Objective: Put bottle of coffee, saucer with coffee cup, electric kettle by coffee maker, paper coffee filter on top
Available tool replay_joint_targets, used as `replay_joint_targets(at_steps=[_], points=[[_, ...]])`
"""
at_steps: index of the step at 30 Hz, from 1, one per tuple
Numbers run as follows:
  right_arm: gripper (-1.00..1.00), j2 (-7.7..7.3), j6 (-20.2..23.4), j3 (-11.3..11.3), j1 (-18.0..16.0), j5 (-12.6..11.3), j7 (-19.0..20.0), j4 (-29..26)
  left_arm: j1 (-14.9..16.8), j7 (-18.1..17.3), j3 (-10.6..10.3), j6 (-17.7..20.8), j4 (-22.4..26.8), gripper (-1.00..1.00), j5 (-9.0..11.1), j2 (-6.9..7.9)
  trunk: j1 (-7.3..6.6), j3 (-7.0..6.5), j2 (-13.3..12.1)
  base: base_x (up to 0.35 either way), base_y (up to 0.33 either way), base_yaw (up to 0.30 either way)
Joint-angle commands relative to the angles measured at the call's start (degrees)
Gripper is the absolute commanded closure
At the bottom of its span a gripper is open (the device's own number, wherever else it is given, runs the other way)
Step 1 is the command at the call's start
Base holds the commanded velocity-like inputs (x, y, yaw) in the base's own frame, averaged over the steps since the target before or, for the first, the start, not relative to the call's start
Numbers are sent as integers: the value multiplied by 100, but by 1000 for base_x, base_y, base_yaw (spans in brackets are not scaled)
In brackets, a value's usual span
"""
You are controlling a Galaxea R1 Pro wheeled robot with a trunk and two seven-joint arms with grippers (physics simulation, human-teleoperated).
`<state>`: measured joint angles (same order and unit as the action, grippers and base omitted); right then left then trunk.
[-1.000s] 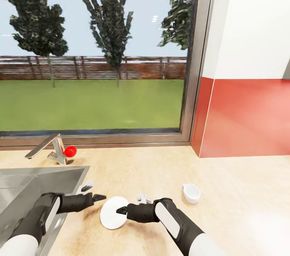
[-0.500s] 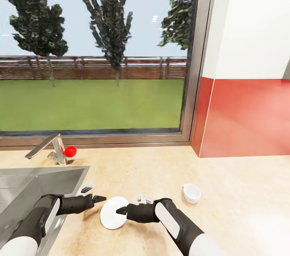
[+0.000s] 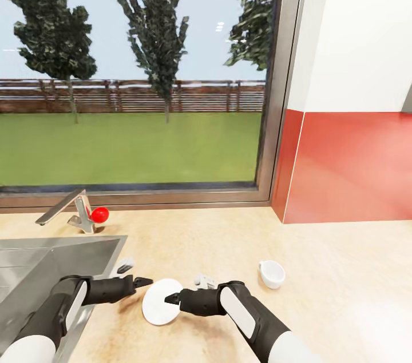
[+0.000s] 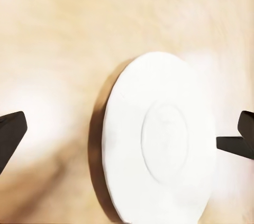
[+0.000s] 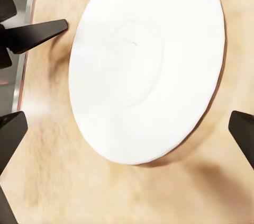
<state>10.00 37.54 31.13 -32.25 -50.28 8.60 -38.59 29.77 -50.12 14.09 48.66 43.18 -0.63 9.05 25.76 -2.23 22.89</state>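
A smooth round white saucer lies flat on my pale wood-grain countertop, coffee cup well apart — left gripper and right gripper flank it, jaws spread wide, empty. Since a second ago, the left arm has edged slightly closer.

Kitchen, daylit. Countertop: pale beige, wood-grain, lit from the window. Window: large, metal-framed; view of lawn, three dark trees, brown fence, blue sky. Wall to the right: white above, glossy red panel below. Sink: steel, set in at left. Faucet: metal, with a red knob beside it.
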Motion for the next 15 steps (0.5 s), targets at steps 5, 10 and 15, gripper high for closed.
replay_joint_targets(at_steps=[5,10,15], points=[[-100,0,17,7,-1,53,10,13,9,-25,29,47,6,-100,-2,-44,3,4,3,0,0,0],[-100,0,17,7,14,53,10,18,13,-43,32,213,6,-100,1,-45,3,4,3,0,0,0],[-100,0,17,7,24,53,10,18,19,-406,33,358,6,-100,41,-44,3,4,3,0,0,0]])
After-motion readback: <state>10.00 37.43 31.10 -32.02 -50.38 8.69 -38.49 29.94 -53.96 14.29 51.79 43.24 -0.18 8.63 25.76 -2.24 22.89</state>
